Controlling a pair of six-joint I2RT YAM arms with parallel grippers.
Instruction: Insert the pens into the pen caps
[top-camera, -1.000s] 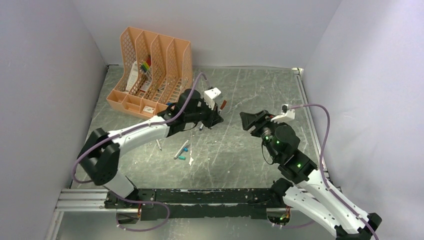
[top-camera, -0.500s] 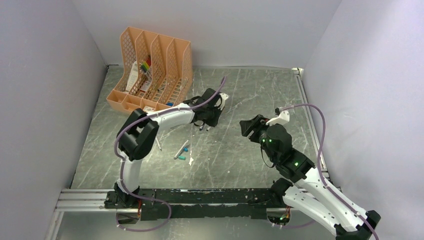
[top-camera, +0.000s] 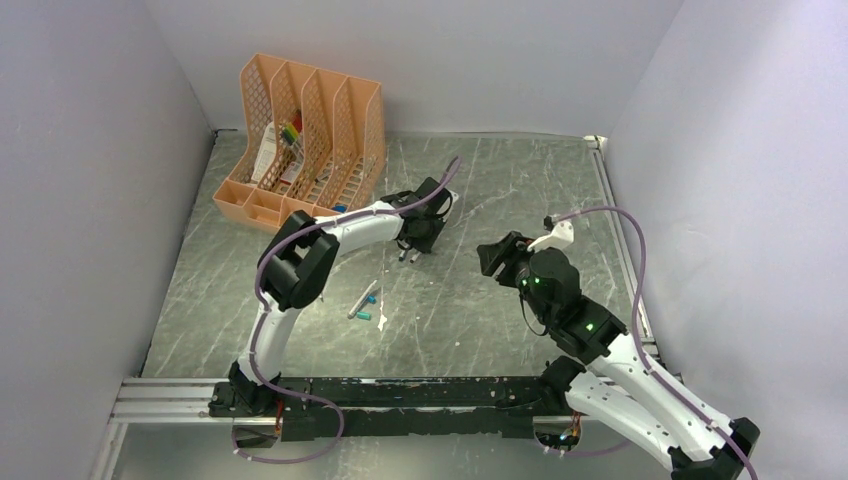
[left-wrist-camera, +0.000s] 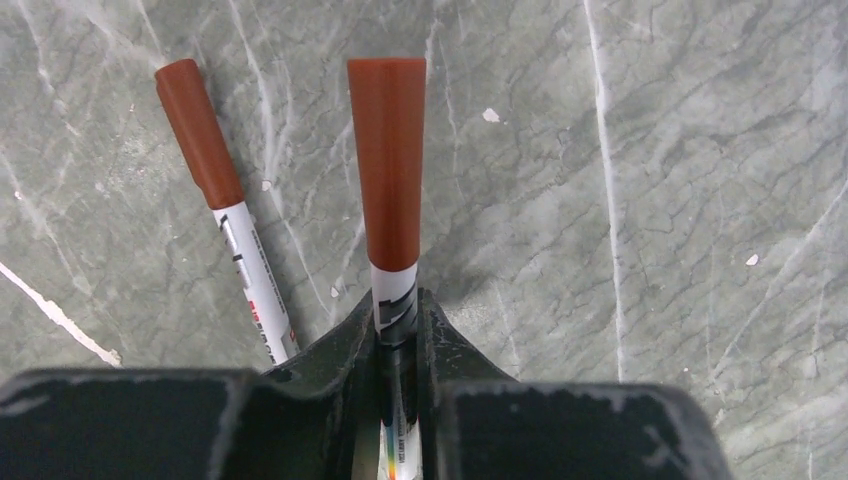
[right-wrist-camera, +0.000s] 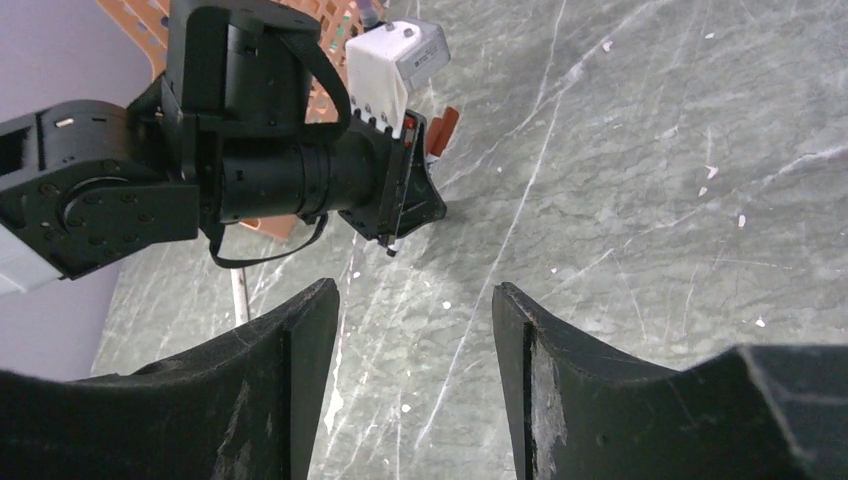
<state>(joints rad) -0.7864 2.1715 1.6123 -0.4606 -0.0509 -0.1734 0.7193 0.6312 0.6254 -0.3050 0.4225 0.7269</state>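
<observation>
My left gripper (left-wrist-camera: 397, 312) is shut on a white pen (left-wrist-camera: 394, 288) that carries a dark red pen cap (left-wrist-camera: 387, 160). It holds the pen low over the table, pointing away. A second pen (left-wrist-camera: 250, 290) with a dark red cap (left-wrist-camera: 198, 130) lies on the table just left of it. In the top view the left gripper (top-camera: 428, 230) is at the table's middle back. Loose pens (top-camera: 362, 300) and teal caps (top-camera: 366, 316) lie nearer. My right gripper (right-wrist-camera: 415, 310) is open and empty, facing the left gripper (right-wrist-camera: 420, 195) from the right (top-camera: 493, 256).
An orange mesh file organizer (top-camera: 300, 140) with bright markers and papers stands at the back left. Another pen (top-camera: 317, 288) lies left of the loose group. Grey walls close in the marbled table (top-camera: 520, 180) on three sides.
My left arm folded its elbow up and in, and its wrist turned down toward the table with the capped pen. My right gripper shifted slightly nearer and stayed open.
</observation>
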